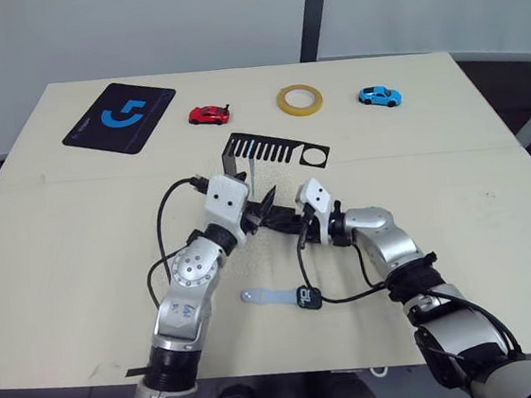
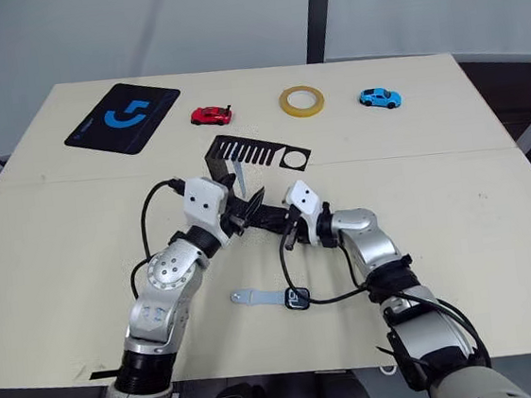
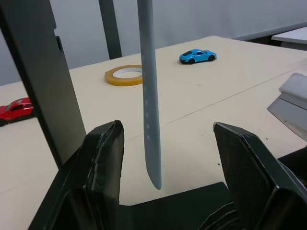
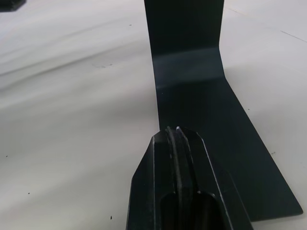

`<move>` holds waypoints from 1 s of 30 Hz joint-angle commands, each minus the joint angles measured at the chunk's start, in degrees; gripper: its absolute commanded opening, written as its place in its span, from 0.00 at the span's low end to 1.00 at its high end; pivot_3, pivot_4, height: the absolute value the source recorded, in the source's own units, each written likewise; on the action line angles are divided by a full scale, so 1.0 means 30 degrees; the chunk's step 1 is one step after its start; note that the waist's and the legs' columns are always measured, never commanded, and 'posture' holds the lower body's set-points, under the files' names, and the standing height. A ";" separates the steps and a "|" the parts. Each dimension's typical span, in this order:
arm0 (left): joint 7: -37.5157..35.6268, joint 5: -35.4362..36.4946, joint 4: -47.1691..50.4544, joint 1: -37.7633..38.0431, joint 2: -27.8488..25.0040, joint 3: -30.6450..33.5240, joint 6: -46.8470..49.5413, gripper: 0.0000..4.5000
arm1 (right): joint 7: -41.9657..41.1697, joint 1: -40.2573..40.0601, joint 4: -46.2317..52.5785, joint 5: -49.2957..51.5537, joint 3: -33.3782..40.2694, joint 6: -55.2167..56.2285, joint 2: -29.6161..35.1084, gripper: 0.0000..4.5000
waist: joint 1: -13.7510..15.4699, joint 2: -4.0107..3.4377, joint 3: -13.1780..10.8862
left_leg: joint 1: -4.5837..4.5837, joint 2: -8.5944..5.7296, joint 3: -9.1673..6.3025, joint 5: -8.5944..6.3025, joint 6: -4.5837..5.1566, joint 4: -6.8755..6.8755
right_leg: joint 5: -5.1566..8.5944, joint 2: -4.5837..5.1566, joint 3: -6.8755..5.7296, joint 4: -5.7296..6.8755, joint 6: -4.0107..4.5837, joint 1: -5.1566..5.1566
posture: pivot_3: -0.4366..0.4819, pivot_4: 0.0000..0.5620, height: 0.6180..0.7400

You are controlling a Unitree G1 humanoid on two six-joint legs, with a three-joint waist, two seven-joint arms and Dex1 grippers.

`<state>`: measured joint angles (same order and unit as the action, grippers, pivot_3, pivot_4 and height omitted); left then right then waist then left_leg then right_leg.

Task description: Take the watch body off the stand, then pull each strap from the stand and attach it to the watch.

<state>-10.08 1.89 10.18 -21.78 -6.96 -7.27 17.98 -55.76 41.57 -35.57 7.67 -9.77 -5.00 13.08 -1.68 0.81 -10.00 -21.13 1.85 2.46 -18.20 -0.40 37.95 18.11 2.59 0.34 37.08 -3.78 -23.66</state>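
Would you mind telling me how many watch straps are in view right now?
2. One strap hangs from the stand's comb slots, between the open left claw's fingers. The other strap lies flat on the table, beside the watch body.

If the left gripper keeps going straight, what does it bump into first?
Probably the strap hanging from the stand: it dangles between the open left gripper fingers, just ahead.

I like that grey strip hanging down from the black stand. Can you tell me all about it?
It is a strap: a narrow, pale grey-blue band, soft-looking, with a row of small holes and a rounded tip. It hangs straight down from the stand, its tip free above the stand's flat foot. The left gripper is open around its lower end, fingers not touching it.
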 commanded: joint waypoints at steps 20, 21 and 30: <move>-0.0233 0.0058 -0.0031 -0.0789 0.0237 0.0389 -0.1132 0.00 | 0.0095 -0.0773 0.0952 -0.0314 -0.0378 -0.0854 0.0178 0.00 | 0.0012 0.0001 0.0000 | -0.0003 0.0000 0.0000 0.0003 -0.0006 -0.0001 | 0.0000 0.0000 -0.0002 -0.0006 0.0000 -0.0001 | 0.48 0.27 1.00; -0.0263 0.0022 0.0088 -0.0834 0.0160 0.0442 -0.1384 0.00 | 0.0125 -0.0775 0.0960 -0.0316 -0.0380 -0.0897 0.0164 0.00 | 0.0013 0.0001 0.0000 | -0.0005 0.0000 0.0000 0.0003 -0.0006 0.0000 | 0.0000 0.0000 -0.0003 -0.0006 0.0000 0.0000 | 0.48 0.27 1.00; -0.0531 -0.0045 0.1745 -0.0426 -0.0288 0.0614 -0.1671 0.00 | 0.0666 -0.1014 0.1119 -0.0507 -0.0484 -0.1365 0.0181 0.00 | 0.0010 0.0000 0.0000 | -0.0002 0.0002 -0.0001 0.0003 -0.0006 -0.0001 | 0.0000 0.0000 -0.0003 -0.0011 0.0000 0.0001 | 0.48 0.27 1.00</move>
<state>-11.38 1.67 11.67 -23.64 -7.70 -5.50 13.80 -54.31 39.95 -31.67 7.67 -10.66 -7.74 13.14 -1.65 0.81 -10.00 -21.14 1.85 2.46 -18.19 -0.41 37.95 18.11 2.59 0.34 37.04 -3.78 -23.66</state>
